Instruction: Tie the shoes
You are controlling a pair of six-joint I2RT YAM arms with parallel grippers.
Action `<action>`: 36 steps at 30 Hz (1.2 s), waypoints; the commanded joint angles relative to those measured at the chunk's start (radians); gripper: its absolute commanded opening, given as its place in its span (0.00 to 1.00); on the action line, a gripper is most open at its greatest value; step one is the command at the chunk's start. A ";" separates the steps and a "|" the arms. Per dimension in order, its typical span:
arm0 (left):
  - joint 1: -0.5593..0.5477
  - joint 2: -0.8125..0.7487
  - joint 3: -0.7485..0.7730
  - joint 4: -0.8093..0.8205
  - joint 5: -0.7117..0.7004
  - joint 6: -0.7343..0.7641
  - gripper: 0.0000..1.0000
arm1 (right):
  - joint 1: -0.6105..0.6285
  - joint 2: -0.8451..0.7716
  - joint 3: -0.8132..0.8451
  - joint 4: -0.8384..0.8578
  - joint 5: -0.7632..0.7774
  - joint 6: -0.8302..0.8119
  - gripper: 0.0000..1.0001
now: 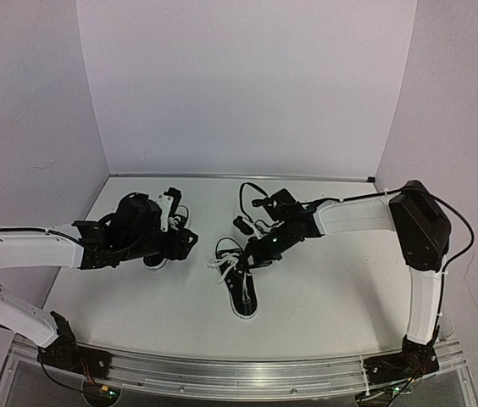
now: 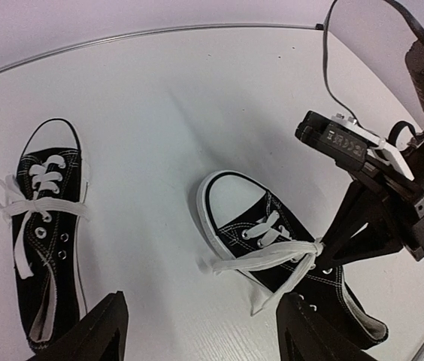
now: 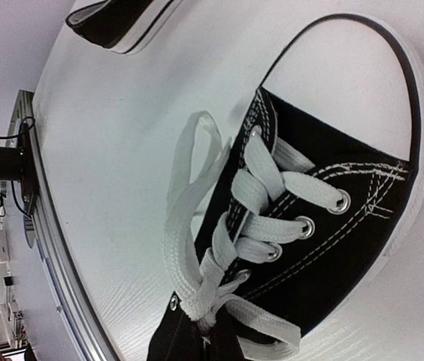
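Table (image 1: 332, 288) in white is spanned by both arms, the right arm (image 1: 353, 216) being stretched in from one side and the left arm (image 1: 31, 252) from the other. Two black shoes with white toe caps are set on it, apart from each other. One shoe (image 2: 287, 259) is found directly under the right gripper (image 2: 322, 251), whose jaws are closed on that shoe's white lace (image 2: 265, 256); the strand is drawn sideways off the eyelets to the fingertips. The other shoe (image 2: 46, 226) is seen ahead of the left gripper (image 2: 201, 304) and off to one side of it, untouched, its laces crossed over the tongue. The left gripper is held above the table with its fingers (image 2: 95, 331) spread wide and nothing between them.
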 commanded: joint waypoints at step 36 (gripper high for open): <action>0.066 -0.172 -0.024 -0.087 -0.226 -0.078 0.87 | 0.034 0.377 0.439 0.540 0.034 0.597 0.04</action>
